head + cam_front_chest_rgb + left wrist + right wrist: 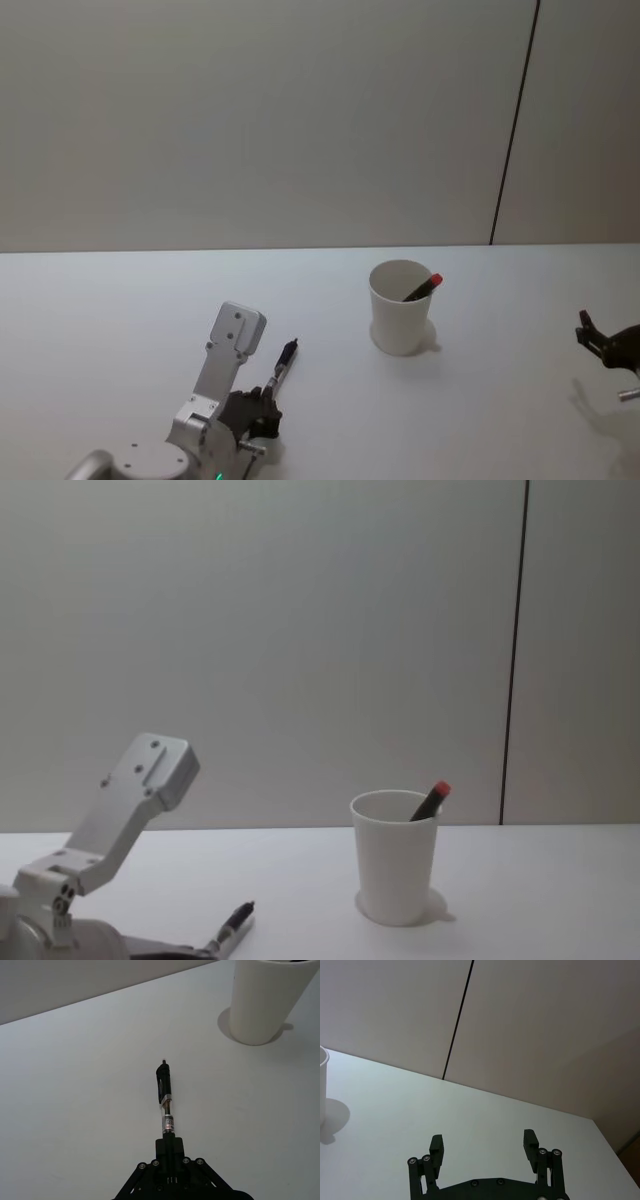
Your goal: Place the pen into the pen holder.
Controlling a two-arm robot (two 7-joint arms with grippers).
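Pen (pixel 165 1097), black-capped with a clear barrel, was pinched at its barrel end between the left gripper's (pixel 169 1142) fingers, low over the white table (pixel 120 320). Its cap pointed toward the white paper-cup pen holder (pixel 400 312), which stood near but apart. A red-capped pen (pixel 424 287) leaned inside that cup. The right gripper (pixel 484 1144) sat well off to the right, fingers spread apart.

A white table (pixel 100 330) meets a wall (pixel 250 120) with a dark seam (pixel 514 120).
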